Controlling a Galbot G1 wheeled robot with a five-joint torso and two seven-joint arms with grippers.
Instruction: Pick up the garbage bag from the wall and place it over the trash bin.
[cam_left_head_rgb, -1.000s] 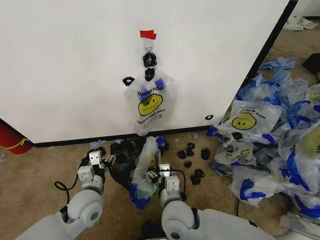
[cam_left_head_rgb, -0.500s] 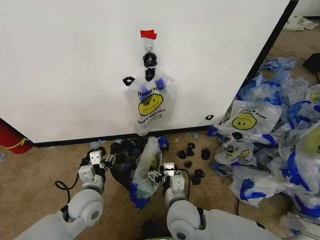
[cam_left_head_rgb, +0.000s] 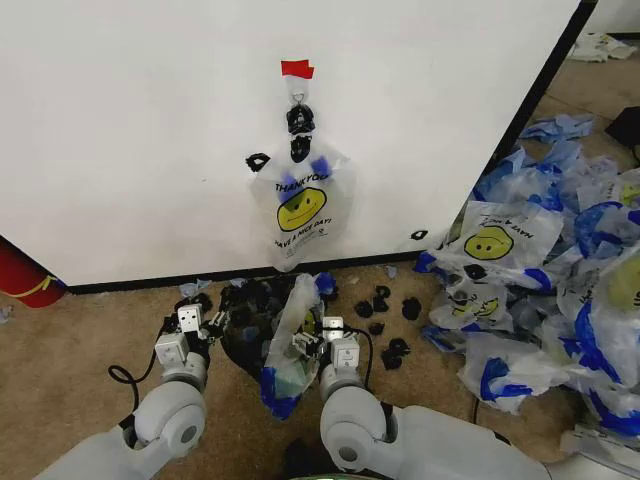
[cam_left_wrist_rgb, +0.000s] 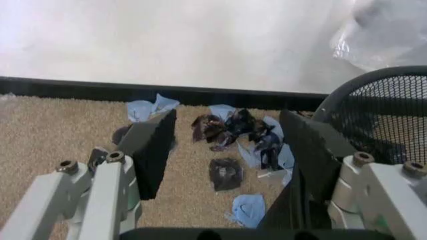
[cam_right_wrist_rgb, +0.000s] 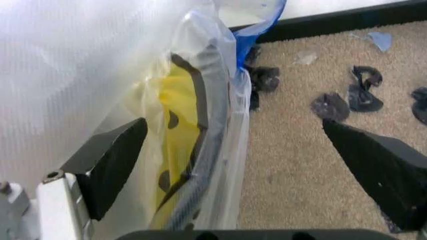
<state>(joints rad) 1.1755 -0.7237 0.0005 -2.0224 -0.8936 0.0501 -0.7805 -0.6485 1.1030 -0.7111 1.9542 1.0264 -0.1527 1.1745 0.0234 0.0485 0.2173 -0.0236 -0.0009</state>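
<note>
A garbage bag (cam_left_head_rgb: 291, 340) stands draped over the rim of the black trash bin (cam_left_head_rgb: 243, 345) at lower centre of the head view, its blue edge bunched at the bottom and top, while the robot's two arms reach in from the bottom of the frame. The right gripper (cam_left_head_rgb: 318, 343), touching the bag's right side, has its fingers spread wide in the right wrist view, one finger (cam_right_wrist_rgb: 110, 162) pressed against the film and the smiley print, clamping nothing; that suggests the bag has been let go so it can settle on the rim. The left gripper (cam_left_head_rgb: 208, 322), at lower left beside the bin, is partly open and empty, its wrist camera looking past the mesh bin wall (cam_left_wrist_rgb: 383, 112) to black scraps (cam_left_wrist_rgb: 227, 174) on the carpet. An identical bag (cam_left_head_rgb: 300, 210) hangs from the hook on the wall (cam_left_head_rgb: 130, 130) below a red tape strip (cam_left_head_rgb: 296, 69); discarded bags (cam_left_head_rgb: 540, 290) pile up at right.
</note>
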